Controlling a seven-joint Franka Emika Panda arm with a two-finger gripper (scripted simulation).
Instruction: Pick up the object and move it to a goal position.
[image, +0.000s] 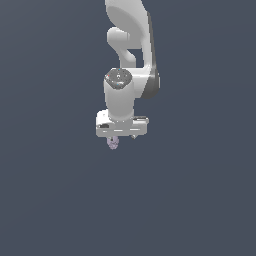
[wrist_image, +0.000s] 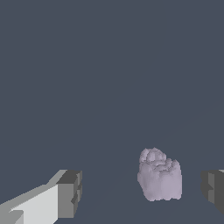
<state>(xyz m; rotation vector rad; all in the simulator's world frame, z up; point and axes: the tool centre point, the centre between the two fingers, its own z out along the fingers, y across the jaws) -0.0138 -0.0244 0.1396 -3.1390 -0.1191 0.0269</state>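
Observation:
The object (wrist_image: 160, 180) is a small pale lilac lumpy blob. In the wrist view it sits between my two grey-tipped fingers (wrist_image: 70, 192) and touches neither; it is nearer one finger than the other. My gripper (wrist_image: 142, 192) is open. In the exterior view the white gripper (image: 123, 138) hangs straight down from the arm, and the object (image: 113, 144) shows just below the hand, on the exterior view's left side of it. The fingertips are mostly hidden there.
The white arm (image: 130, 50) comes down from the top of the exterior view. Everything around is a plain dark grey-blue surface (image: 200, 200) with no edges or other objects in sight.

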